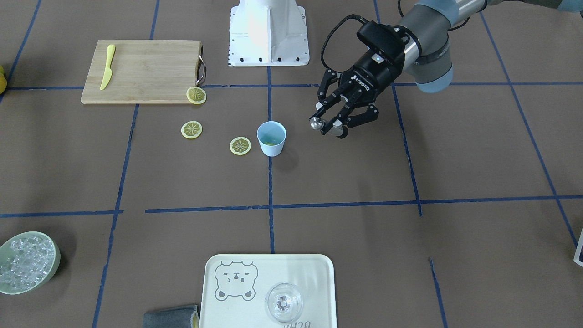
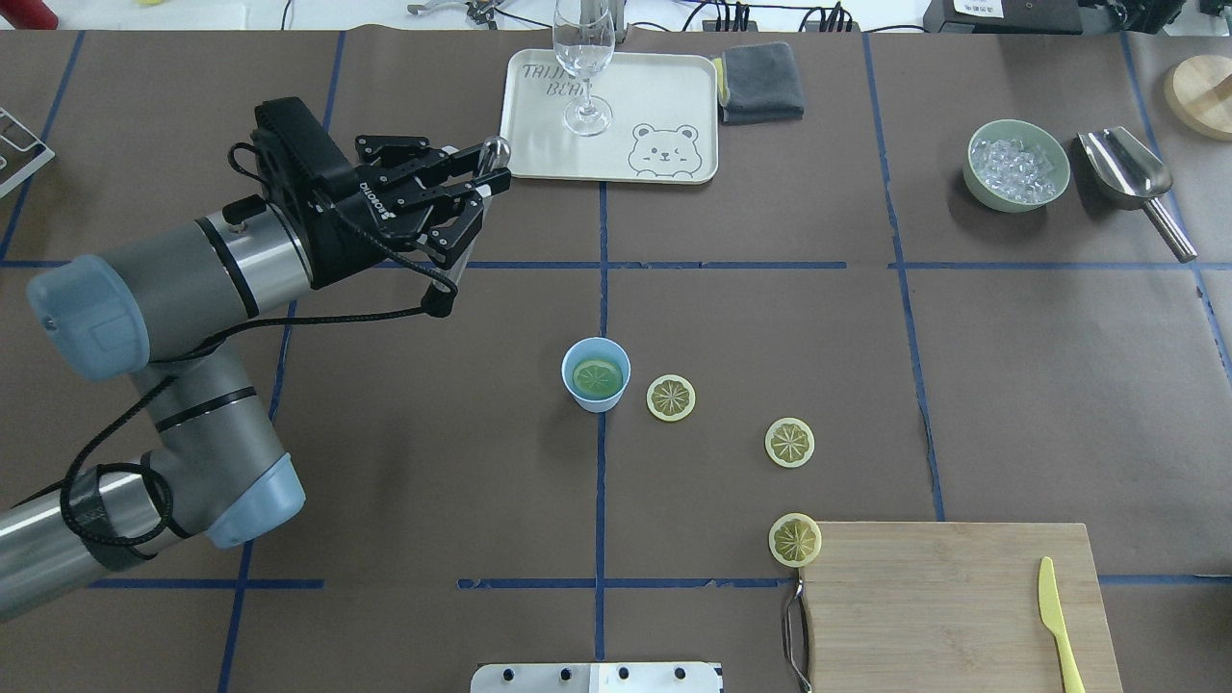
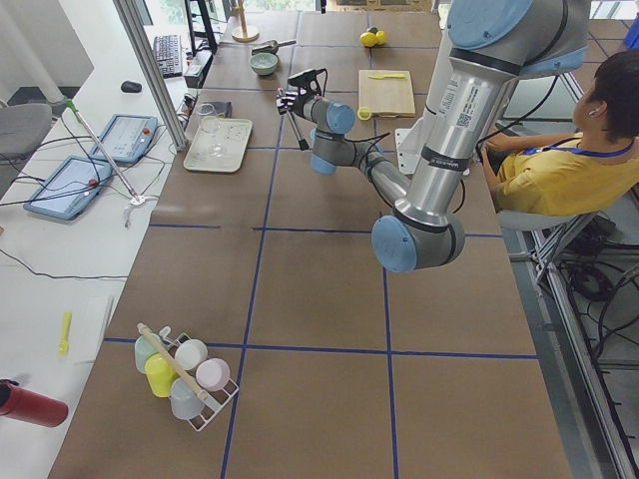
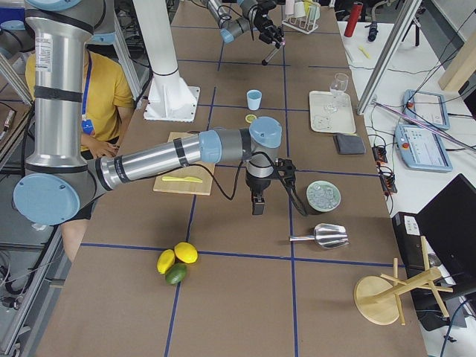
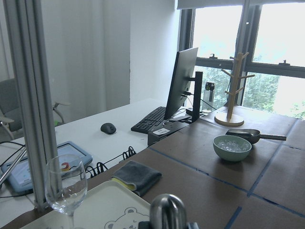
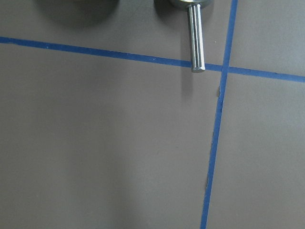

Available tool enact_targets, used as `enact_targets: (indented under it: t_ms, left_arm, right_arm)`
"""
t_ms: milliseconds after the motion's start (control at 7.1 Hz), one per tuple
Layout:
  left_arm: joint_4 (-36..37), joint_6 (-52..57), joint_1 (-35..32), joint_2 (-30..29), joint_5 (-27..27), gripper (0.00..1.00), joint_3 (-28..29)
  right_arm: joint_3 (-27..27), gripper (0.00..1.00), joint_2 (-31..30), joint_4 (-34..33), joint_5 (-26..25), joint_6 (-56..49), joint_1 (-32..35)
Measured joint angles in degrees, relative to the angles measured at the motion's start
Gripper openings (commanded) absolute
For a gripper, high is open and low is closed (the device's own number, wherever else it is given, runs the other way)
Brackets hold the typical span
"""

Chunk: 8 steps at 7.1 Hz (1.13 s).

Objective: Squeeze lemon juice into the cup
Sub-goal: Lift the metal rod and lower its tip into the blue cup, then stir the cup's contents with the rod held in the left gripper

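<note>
Pale blue cup point(image 2: 597, 405), upright mid-table on a tape line point(image 2: 601, 481), lemon slice point(image 2: 597, 376) inside. Left gripper point(image 1: 329, 126), in the air apart from it, clamped on a steel rod point(image 1: 315, 122). Right gripper point(image 4: 258, 207): jaw state cannot be told.

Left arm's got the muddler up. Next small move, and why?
Probably swing the left gripper toward the robot's right until the metal muddler it grips hangs over the pale blue cup. A lemon slice already lies in the cup, and the muddler is held raised, off to the cup's side, so nothing can be pressed yet.
</note>
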Motion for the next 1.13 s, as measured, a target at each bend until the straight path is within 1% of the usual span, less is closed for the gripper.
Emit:
enact_targets:
  t_ms: [141, 282, 423, 563, 704, 845, 1127]
  left_arm:
    - [-8.5, 2.9, 1.9, -2.6, 0.2, 0.00, 5.2]
    - [-15.8, 4.0, 4.7, -4.6, 2.2, 0.00, 9.5]
    - [-20.1, 4.4, 7.9, -5.9, 6.3, 0.00, 12.0]
    - [-21.8, 4.5, 9.8, -7.4, 9.3, 0.00, 13.7]
    - [-22.4, 4.6, 10.6, -9.3, 10.6, 0.00, 15.0]
    - [-22.6, 4.7, 10.9, -11.3, 11.3, 0.00, 16.0]
    - [-22.7, 4.8, 11.1, -12.7, 12.4, 0.00, 18.7]
  right_arm:
    - [0.0, 1.00, 0.0, 0.0, 0.0, 0.0, 0.0]
    - [-0.1, 1.00, 0.0, 0.0, -0.1, 0.0, 0.0]
    - [-0.1, 1.00, 0.0, 0.0, -0.1, 0.0, 0.0]
    - [-0.1, 1.00, -0.2, 0.0, -0.1, 0.0, 0.1]
    - [-0.1, 1.00, -0.4, 0.0, -0.1, 0.0, 0.2]
    - [-0.1, 1.00, -0.5, 0.0, -0.1, 0.0, 0.4]
    - [-0.1, 1.00, -0.5, 0.0, -0.2, 0.0, 0.5]
